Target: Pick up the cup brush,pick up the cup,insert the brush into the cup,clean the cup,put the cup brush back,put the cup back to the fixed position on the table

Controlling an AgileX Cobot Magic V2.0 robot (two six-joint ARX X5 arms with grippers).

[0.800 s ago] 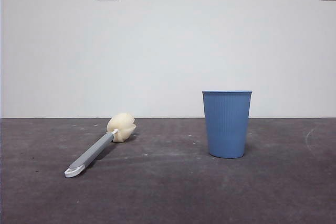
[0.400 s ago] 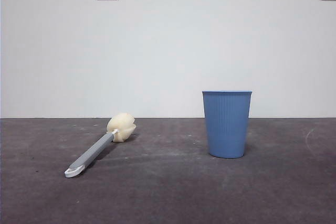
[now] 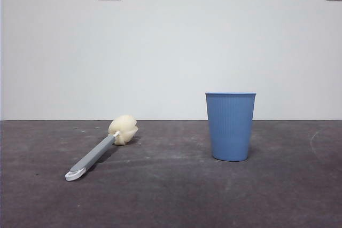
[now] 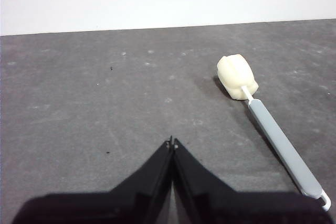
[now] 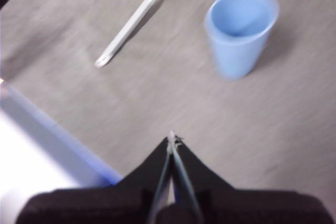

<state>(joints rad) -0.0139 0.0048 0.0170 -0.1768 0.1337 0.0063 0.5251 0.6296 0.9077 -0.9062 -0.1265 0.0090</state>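
one cup brush [image 3: 99, 150] lies flat on the table [image 3: 171, 196], well apart from one blue cup [image 3: 230, 126] standing upright. both grippers, left gripper [image 4: 171, 142] and right gripper [image 5: 171, 139], hang above with jaws clenched, holding nothing. the low, slim handle looks easy to miss, and the light cup could tip if nudged.

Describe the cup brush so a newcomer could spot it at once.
On the dark table before the white wall, look beside the upright blue cup. The cup brush lies flat there: slim grey handle, white looped tip, cream sponge head, the only thing lying down.
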